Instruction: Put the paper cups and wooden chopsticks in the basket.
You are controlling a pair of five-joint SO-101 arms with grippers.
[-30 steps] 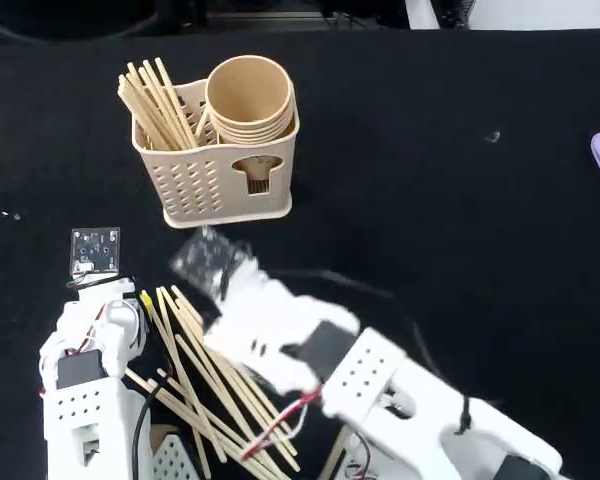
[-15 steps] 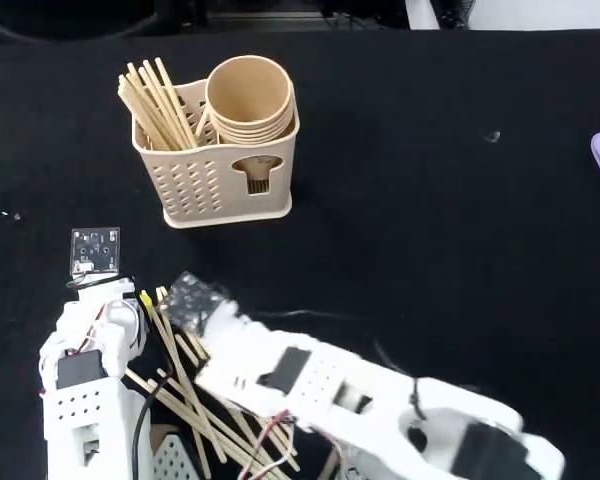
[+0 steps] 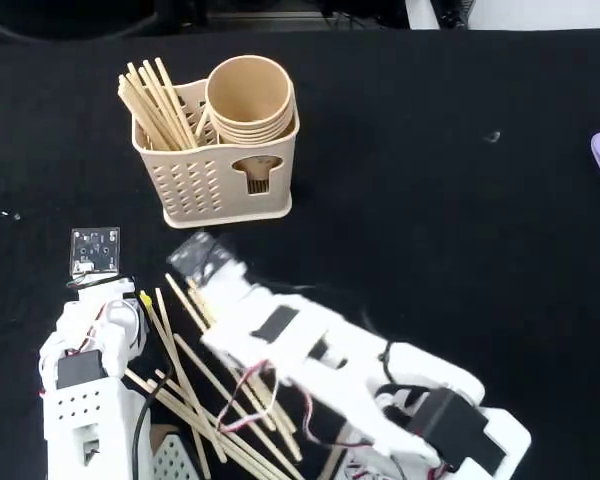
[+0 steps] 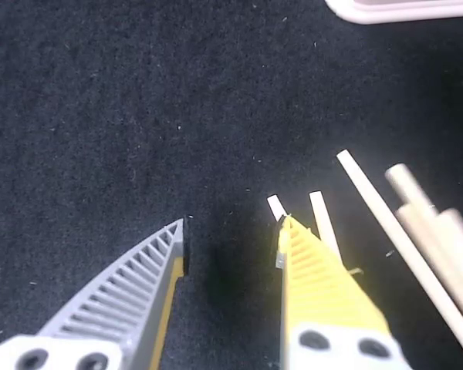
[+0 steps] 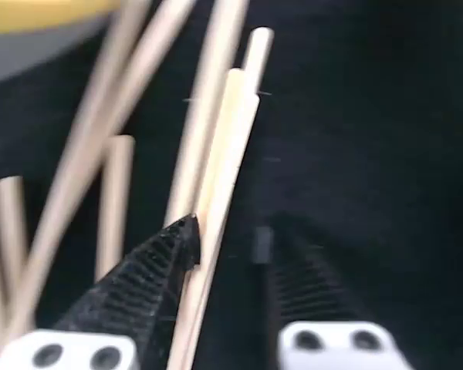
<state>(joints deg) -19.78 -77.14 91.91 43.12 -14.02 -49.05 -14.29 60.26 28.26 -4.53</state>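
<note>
Scattering chopsticks half hidden under right arm, left gripper open, right gripper closing.

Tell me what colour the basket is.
The basket is cream with rows of small holes, clearest in the high view.

Basket beige w/ holes; cups tan; chopsticks pale wood; table blk.
</note>
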